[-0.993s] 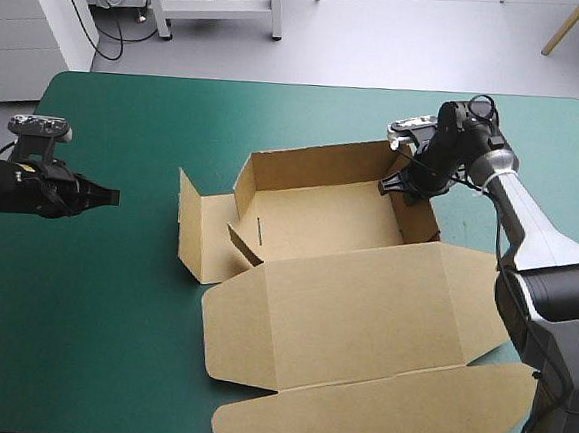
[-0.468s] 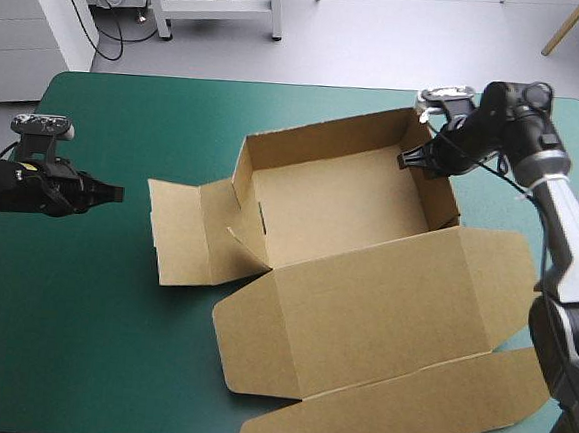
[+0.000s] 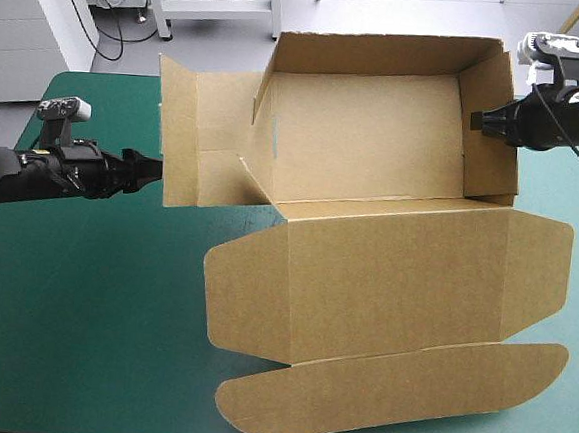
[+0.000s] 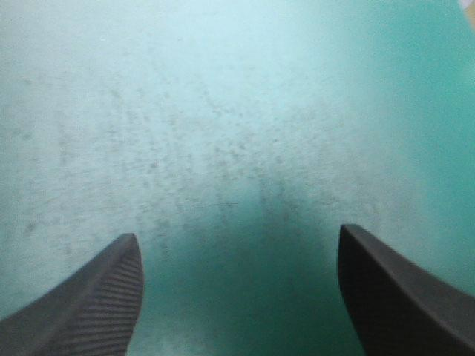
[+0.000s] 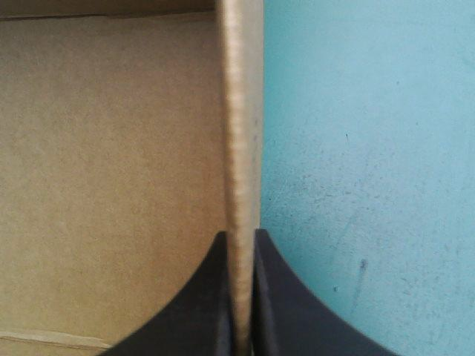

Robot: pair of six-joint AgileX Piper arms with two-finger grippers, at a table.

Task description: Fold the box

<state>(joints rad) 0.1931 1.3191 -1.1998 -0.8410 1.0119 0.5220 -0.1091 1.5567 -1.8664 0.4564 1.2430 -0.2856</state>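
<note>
Brown box (image 3: 376,133) sits at 12 to 1 o'clock in the high view: open tray tipped up, floor facing the camera, its far wall reaching past the table's far edge in the picture. Lid (image 3: 395,275) hangs open from the tray's near edge toward 6 o'clock, with the rounded tuck flap (image 3: 386,390) at the bottom over the teal-green cover (image 3: 83,291). Side flap (image 3: 191,134) stands out at the tray's 9 o'clock side. Right gripper (image 3: 475,121) comes in from 3 o'clock and is clamped on the tray's right wall. In the right wrist view, the black fingers of this gripper (image 5: 240,236) are all but together with the board edge (image 5: 241,111) pinched between them, box interior on one side and cover on the other. Left gripper (image 3: 156,168) at 9 o'clock, tip just beside the side flap's outer edge; contact cannot be told. In its own view, the left gripper (image 4: 237,231) has fingers well apart, only cover ahead.
</note>
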